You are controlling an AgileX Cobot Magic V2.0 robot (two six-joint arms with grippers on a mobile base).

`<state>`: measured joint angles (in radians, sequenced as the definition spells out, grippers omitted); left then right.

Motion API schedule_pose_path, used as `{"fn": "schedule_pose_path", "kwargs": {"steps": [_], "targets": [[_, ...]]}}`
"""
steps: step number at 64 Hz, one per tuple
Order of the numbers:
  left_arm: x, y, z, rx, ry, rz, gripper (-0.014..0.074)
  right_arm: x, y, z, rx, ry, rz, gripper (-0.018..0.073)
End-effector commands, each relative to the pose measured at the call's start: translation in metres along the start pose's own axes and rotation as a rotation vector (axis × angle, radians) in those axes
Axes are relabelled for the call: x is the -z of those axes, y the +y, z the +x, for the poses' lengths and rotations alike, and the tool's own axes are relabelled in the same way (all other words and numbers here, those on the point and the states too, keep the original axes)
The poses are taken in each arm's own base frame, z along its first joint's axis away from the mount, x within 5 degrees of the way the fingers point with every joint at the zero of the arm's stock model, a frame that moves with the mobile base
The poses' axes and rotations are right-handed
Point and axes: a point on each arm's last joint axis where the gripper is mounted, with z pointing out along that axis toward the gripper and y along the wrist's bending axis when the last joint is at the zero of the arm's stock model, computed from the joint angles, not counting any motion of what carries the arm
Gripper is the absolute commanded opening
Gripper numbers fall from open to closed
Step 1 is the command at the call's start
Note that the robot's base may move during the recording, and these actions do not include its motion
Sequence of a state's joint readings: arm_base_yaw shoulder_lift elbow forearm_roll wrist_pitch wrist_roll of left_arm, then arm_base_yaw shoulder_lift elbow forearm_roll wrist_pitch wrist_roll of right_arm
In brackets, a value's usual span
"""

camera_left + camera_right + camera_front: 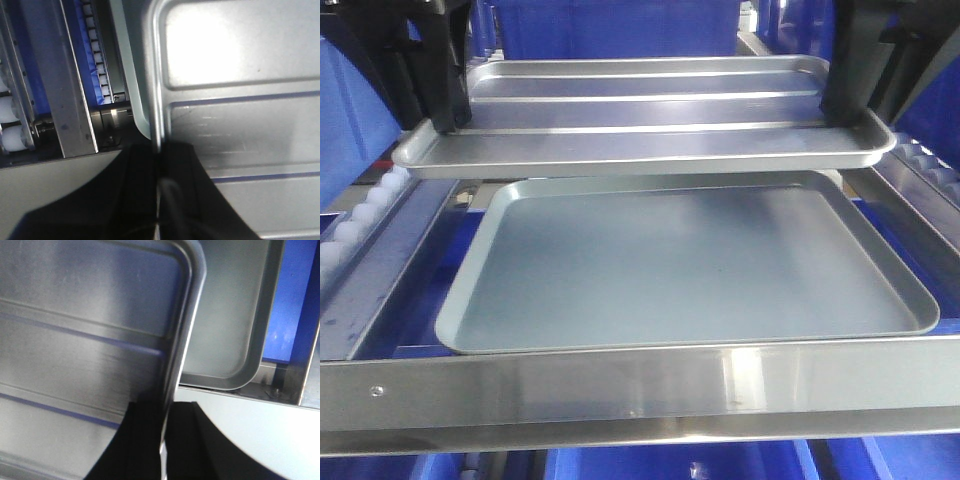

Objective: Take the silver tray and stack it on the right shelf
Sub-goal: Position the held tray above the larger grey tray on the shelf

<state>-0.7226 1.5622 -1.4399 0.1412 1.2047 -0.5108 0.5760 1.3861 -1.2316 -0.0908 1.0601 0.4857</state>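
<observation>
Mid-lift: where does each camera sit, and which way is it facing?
Front camera: on the robot, facing forward and down at the right shelf, the grey tray on it and the silver tray held above; left gripper and right gripper show at top.
Left wrist: behind the left gripper, looking at the silver tray's left rim, rollers beside.
Right wrist: behind the right gripper, looking at the tray's right rim.
Shared: all three show the silver tray.

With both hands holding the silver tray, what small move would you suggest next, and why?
Probably lower both hands a little, keeping level: the silver tray, clamped at its end rims by the left hand and right hand, hangs above the larger grey tray on the right shelf.
</observation>
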Motion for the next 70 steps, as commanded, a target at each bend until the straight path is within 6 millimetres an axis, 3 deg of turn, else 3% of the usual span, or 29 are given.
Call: {"fn": "schedule_pose_path", "kwargs": {"steps": [1, 50, 70], "targets": [[0.022, -0.006, 0.0, -0.03, -0.066, 0.076, -0.0093, 0.02, 0.006, -0.01, 0.02, -0.134, -0.078, 0.0056], [0.022, -0.006, 0.0, -0.03, -0.066, 0.076, -0.0093, 0.02, 0.006, -0.01, 0.02, -0.136, -0.079, 0.0056], [0.023, -0.005, -0.01, -0.057, -0.179, 0.058, -0.0093, 0.02, 0.004, -0.009, 0.021, -0.116, -0.067, 0.0056]]}}
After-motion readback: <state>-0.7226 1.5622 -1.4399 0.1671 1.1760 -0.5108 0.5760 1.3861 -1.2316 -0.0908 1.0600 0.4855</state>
